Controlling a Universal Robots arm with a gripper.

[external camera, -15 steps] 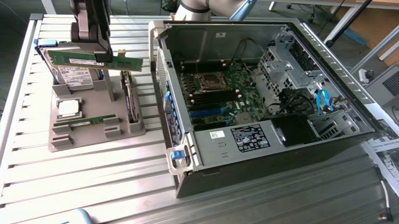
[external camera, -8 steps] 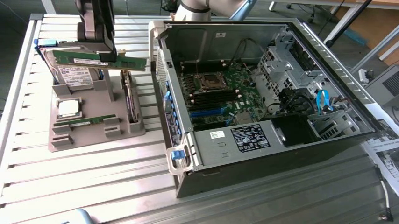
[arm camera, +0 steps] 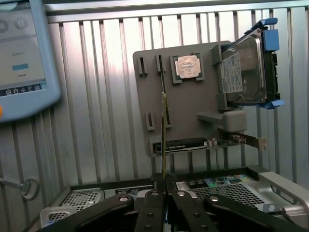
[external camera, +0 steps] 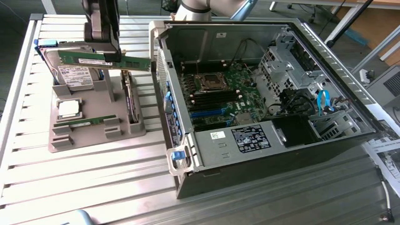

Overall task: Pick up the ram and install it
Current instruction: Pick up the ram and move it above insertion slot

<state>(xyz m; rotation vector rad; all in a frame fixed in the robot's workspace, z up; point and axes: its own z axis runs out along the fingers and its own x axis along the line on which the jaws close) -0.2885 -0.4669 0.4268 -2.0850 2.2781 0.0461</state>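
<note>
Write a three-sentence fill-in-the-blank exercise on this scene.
The black gripper is ___ on the long, thin green ram stick. The ram hangs over the grey plastic tray, on the exterior view's ___ of the open black computer case. The square silver processor chip lies on the ___.
Missing: shut; left; tray.

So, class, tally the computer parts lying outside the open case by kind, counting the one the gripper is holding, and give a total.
Ram sticks: 2, the held ram and a spare stick
Hard drive: 1
Processor chip: 1
Card with metal bracket: 1
Total: 5
</note>
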